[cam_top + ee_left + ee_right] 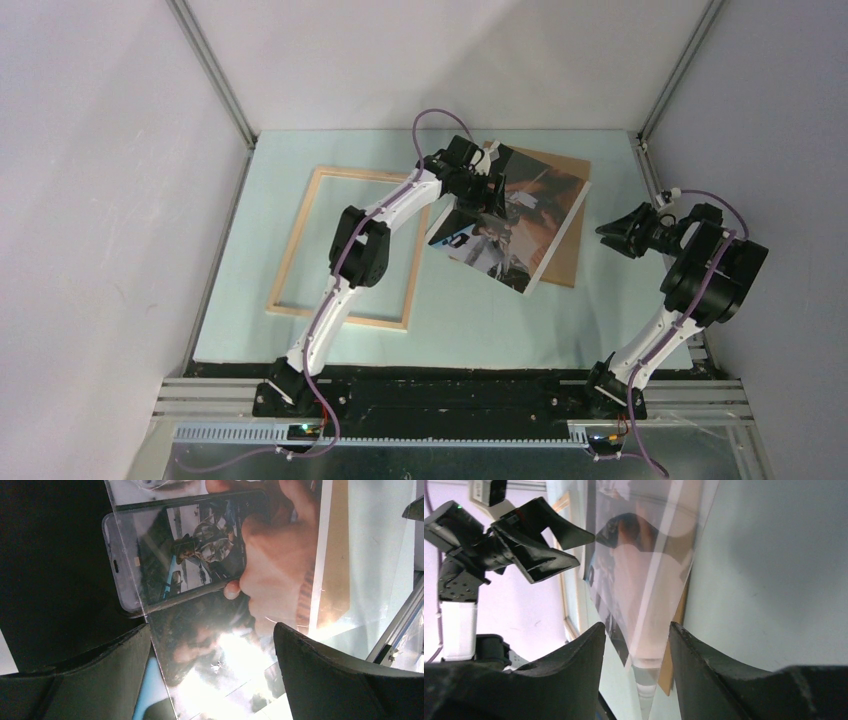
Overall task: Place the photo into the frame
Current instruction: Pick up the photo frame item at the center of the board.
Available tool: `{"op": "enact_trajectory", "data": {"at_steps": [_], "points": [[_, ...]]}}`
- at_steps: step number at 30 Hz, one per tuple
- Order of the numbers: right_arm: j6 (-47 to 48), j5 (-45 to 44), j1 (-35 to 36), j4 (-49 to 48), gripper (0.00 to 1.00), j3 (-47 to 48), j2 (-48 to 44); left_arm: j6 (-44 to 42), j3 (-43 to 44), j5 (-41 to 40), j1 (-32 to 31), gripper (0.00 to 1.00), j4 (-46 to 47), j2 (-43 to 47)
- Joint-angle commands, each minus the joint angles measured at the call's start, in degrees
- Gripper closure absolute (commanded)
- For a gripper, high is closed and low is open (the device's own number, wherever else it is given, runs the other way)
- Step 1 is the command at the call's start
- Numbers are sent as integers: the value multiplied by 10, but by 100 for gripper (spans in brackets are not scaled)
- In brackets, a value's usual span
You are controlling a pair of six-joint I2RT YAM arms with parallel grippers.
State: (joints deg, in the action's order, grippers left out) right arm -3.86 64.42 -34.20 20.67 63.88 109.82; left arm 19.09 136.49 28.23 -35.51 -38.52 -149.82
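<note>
We see the frame [293, 240] lying flat on the pale green table [460, 310], left of centre, pale wood side up and nothing inside its opening. The left arm crosses over its far right corner.

The photo [525, 225] is not in it. It lies just to the frame's right, turned askew, on top of the brown backing board [568, 255], which shows past its right and far edges.

The left gripper [492, 203] hangs over the photo's upper left part with its jaws spread wide. From its wrist camera the two dark fingers sit apart at the bottom corners, and the glossy print [210, 555] – a hand holding a phone – fills the gap between them. Whether a fingertip touches the paper we cannot tell; glare hides the contact.

The right gripper [617, 226] is off to the photo's right, apart from it, its jaws parted and holding nothing – its camera looks along the table toward the print [634, 570].
</note>
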Motion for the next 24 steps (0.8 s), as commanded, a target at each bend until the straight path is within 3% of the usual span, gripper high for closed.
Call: {"op": "enact_trajectory", "data": {"at_steps": [1, 7, 20, 24], "points": [[-12, 100, 13, 12, 48, -4, 5, -1, -27, 46, -24, 4, -20, 9], [-32, 106, 18, -3, 50, -5, 3, -8, -31, 60, -25, 4, -19, 10], [-51, 39, 45, -30, 49, -5, 5, -17, -37, 97, -38, 4, -15, 10], [-94, 13, 47, -69, 50, -5, 7, -15, -44, 105, -40, 4, -13, 13]]}}
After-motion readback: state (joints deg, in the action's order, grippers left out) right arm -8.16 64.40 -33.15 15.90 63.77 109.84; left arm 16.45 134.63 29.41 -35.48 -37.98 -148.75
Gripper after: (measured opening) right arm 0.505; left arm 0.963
